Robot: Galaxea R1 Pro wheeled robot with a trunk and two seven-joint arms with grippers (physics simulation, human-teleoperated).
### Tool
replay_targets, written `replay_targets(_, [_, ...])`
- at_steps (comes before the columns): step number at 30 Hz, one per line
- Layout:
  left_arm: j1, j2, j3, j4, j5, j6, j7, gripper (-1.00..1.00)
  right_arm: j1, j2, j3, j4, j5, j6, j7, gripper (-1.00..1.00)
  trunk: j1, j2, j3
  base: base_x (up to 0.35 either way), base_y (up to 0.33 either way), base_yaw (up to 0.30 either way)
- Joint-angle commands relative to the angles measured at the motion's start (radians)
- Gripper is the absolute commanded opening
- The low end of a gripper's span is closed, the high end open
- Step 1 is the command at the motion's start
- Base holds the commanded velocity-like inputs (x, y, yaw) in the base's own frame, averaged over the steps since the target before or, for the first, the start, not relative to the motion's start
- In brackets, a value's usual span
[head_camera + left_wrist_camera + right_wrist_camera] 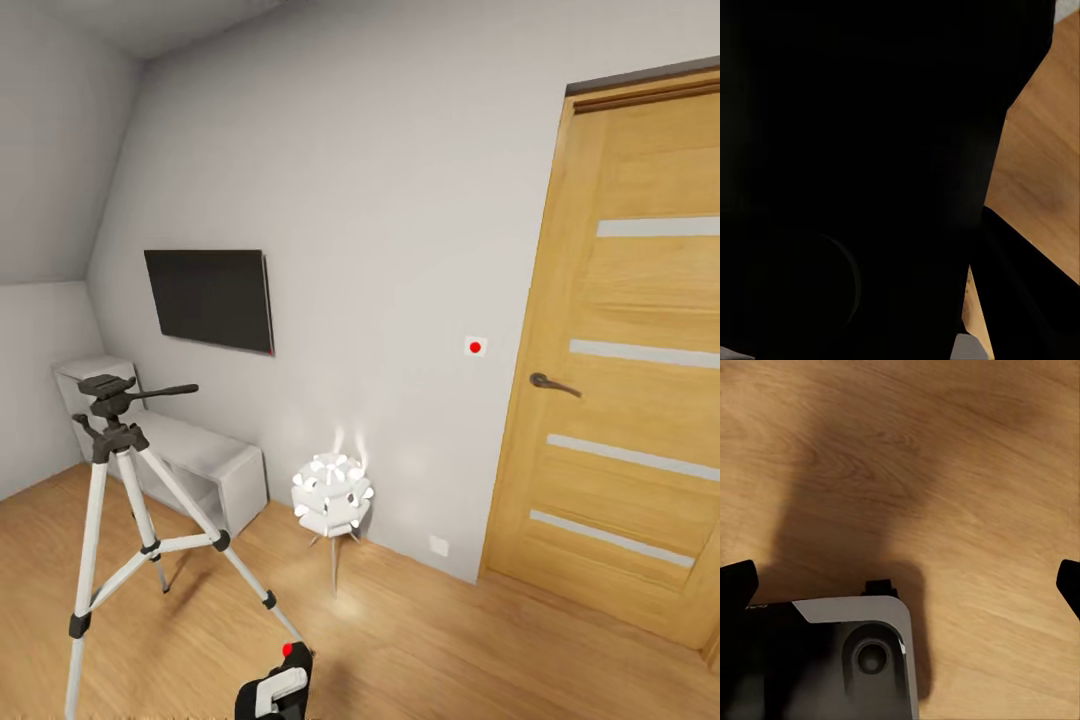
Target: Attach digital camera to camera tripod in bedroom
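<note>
The camera tripod [118, 470] stands on the light wood floor at the left of the head view, with silver-white legs spread and a black head whose pan handle [165, 391] points right. At the bottom edge, right of the tripod's nearest leg, the digital camera [288, 655] shows its red button on top. My left gripper [272, 692] is shut on it, one white finger pad across the black body. A dark mass [855, 172] sits close up in the left wrist view. Over bare floor, my right gripper [900, 585] is open, its black fingertips [736, 583] far apart.
This is a white-walled room with a sloped ceiling. A dark TV [210, 298] hangs above a low white cabinet [195, 455]. A white petal lamp [333, 495] stands by the wall. A wooden door [625, 390] is closed at the right. Part of my base [832, 660] lies below the right gripper.
</note>
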Motion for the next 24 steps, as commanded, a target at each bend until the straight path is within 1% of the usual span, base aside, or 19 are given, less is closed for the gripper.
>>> replay_targets(1, [0.000,0.000,-0.008,0.001,0.010,0.002,-0.006,-1.00,-0.001,0.000,-0.007,0.003,0.001,-0.007,-0.001,1.00,0.000,-0.001,0.000,0.000,0.000,0.278])
replay_targets(9, [0.005,0.004,-0.007,0.002,0.009,0.010,-0.005,-1.00,-0.001,0.000,-0.006,0.003,0.001,-0.007,0.000,1.00,0.000,-0.001,0.000,0.000,0.000,0.278])
replay_targets(11, [0.029,0.004,-0.008,0.002,0.009,0.012,-0.007,-1.00,-0.001,0.002,-0.006,0.003,0.001,-0.006,0.000,1.00,0.000,-0.001,0.000,0.000,0.000,0.278])
replay_targets(18, [0.044,0.002,-0.009,0.001,0.000,0.013,-0.016,-1.00,-0.001,0.004,-0.006,0.004,0.002,-0.006,0.000,1.00,0.000,-0.001,0.000,0.000,0.000,0.278])
replay_targets(24, [0.046,0.014,-0.011,0.001,-0.004,0.011,-0.073,-1.00,-0.001,0.002,-0.006,0.003,0.002,-0.007,0.000,1.00,0.000,-0.001,0.000,0.000,0.000,0.278])
